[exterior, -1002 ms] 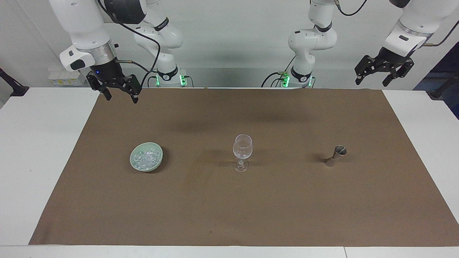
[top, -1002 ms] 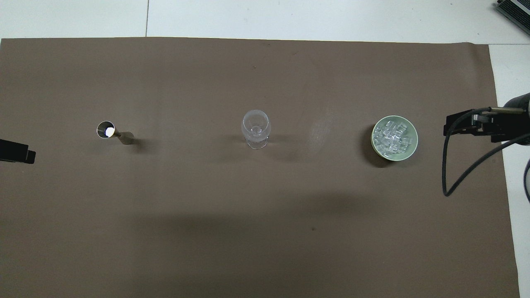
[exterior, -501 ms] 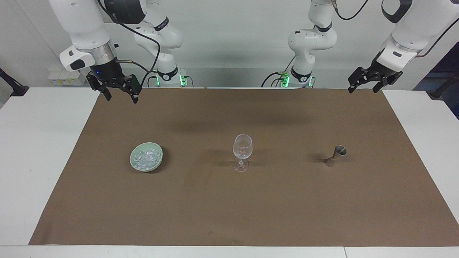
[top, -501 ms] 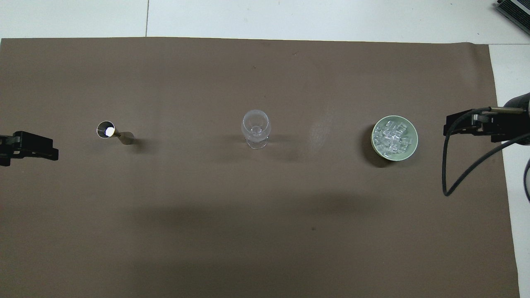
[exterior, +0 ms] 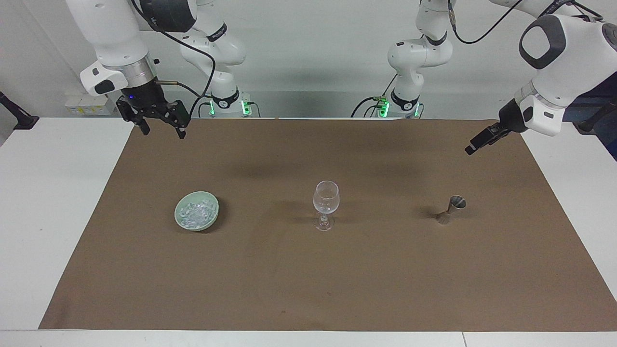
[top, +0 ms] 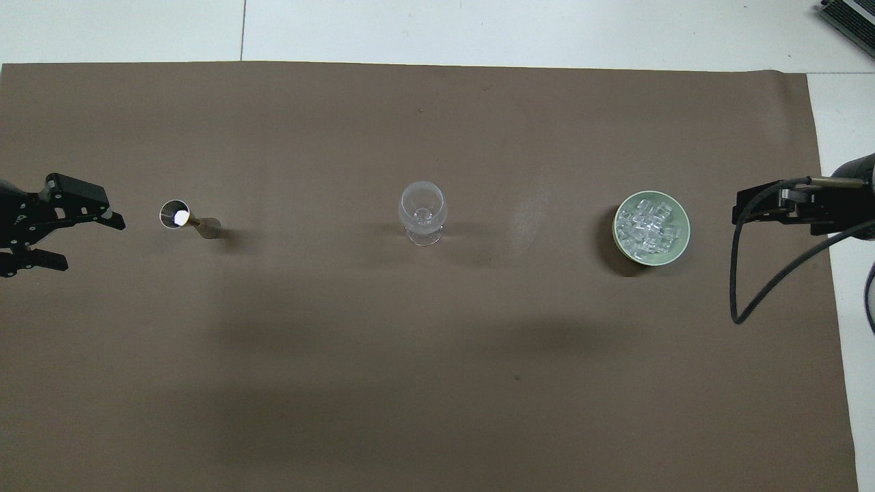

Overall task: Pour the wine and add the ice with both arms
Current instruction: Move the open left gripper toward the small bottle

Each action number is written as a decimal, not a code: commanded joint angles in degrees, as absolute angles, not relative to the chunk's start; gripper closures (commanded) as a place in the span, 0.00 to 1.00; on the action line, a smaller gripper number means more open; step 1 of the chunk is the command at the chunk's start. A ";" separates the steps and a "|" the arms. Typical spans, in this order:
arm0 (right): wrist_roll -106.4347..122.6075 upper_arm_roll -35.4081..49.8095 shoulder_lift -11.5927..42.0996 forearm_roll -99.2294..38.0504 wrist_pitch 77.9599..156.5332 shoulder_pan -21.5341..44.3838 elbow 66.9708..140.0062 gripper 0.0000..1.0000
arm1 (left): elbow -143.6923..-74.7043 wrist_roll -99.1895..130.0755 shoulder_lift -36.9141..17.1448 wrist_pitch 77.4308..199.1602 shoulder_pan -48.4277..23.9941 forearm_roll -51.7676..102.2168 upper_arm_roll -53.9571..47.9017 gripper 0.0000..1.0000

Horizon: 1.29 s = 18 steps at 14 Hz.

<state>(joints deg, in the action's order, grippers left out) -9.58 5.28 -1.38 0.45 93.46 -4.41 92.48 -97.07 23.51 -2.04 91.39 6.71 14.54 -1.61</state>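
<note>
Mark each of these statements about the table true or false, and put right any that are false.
1. The ice lies in the green bowl. True.
2. The wine glass lies tipped on its side. False: it stands upright on the brown mat.
3. The left end effector holds the metal jigger. False: it hangs open in the air, apart from the jigger, which stands on the mat.
4. The glass stands between the bowl and the jigger. True.
5. The right end effector is open and holds nothing. True.
</note>
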 commanded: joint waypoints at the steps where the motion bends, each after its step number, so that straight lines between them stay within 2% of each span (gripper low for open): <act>1: -8.09 5.80 -2.46 0.09 94.31 -5.62 93.78 0.00 | -98.17 28.54 -3.60 92.81 10.01 19.23 -1.85 0.00; 6: -8.09 5.80 -2.46 0.09 94.31 -5.62 93.78 0.00 | -98.17 39.18 -8.08 93.08 13.62 26.62 -1.85 0.00; 11: -8.09 5.80 -2.46 0.09 94.31 -5.62 93.78 0.00 | -101.41 42.98 -9.41 95.71 16.95 34.61 -1.85 0.00; 18: -8.09 5.80 -2.46 0.09 94.31 -5.62 93.78 0.00 | -103.18 43.94 -11.51 97.12 18.89 37.78 -1.85 0.00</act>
<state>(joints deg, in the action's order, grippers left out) -9.58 5.28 -1.38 0.45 93.46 -4.41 92.48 -102.11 42.91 -10.86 95.98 17.24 35.55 -1.41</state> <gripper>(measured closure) 0.000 0.000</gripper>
